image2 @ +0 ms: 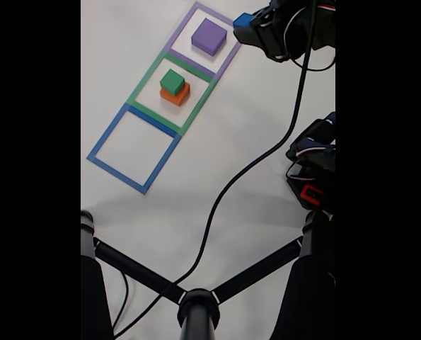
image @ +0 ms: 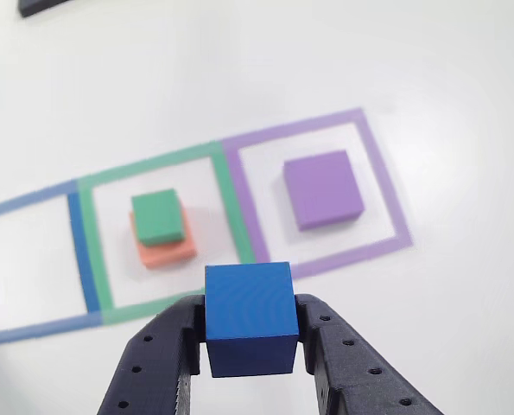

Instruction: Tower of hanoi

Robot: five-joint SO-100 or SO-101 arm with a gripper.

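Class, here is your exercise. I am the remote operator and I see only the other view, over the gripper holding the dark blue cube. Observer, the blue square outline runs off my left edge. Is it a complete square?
Observer: Yes. In the fixed view the blue square outline closes on all four sides, with no cube inside.
Operator: What lies on the table behind the gripper?
Observer: A black cable runs from the arm, where the gripper holds the dark blue cube, down across the white table.
Operator: Where does it lead?
Observer: Towards black stand legs spread at the bottom of the fixed view.
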